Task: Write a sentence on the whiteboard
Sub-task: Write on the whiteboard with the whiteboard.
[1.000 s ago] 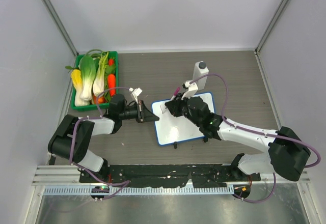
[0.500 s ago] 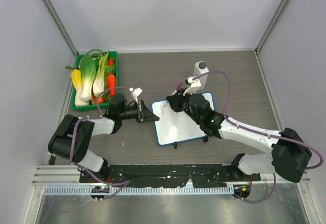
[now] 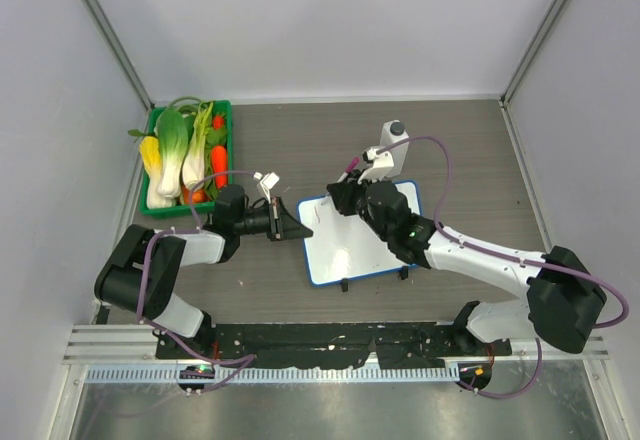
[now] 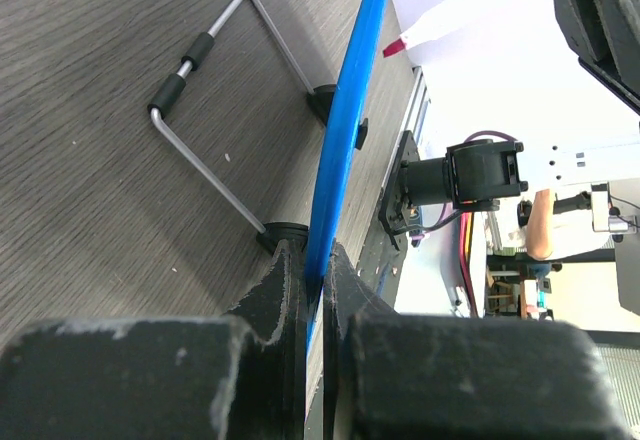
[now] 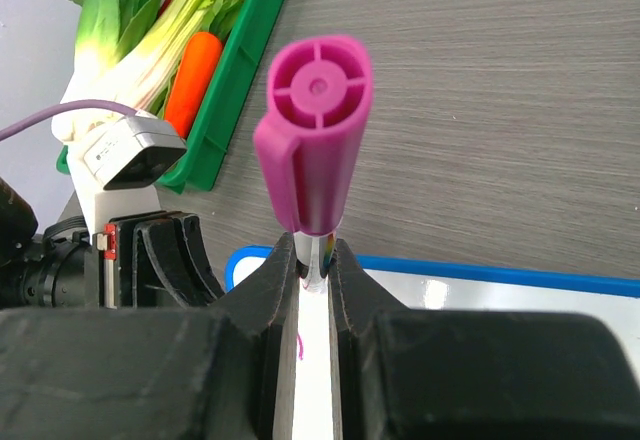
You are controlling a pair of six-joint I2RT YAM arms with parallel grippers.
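on the table (image 3: 470, 160), near its middle, lies one board (image 3: 345, 252), white with a blue rim, its long sides running from near left to far right. two black feet show at its near edge, and the left wrist view shows one bent wire stand (image 4: 215, 110) under it. one white bottle (image 3: 393, 148) with a dark cap stands just beyond the board's far edge, near its right corner. one green tray (image 3: 228, 130) sits at the table's far left corner, holding leafy greens and at least one carrot (image 3: 218, 165); the rest of the heap is too tangled to count.

two arms are in view. the left gripper (image 3: 303, 229) reaches in from the left and is clenched on the board's left edge, the blue rim pinched between its fingers (image 4: 285, 290) with no gap on either side. the right gripper (image 3: 340, 196) hangs over the board's far left corner, its jaws squeezed tight on one pink marker (image 5: 315, 130), held at a slant with the capped end up and the tip down toward the white surface. whether the tip touches the board cannot be told.

of the sentence (image 5: 299, 345) only one short pink stroke shows, on the white between the right fingers, just below the marker.
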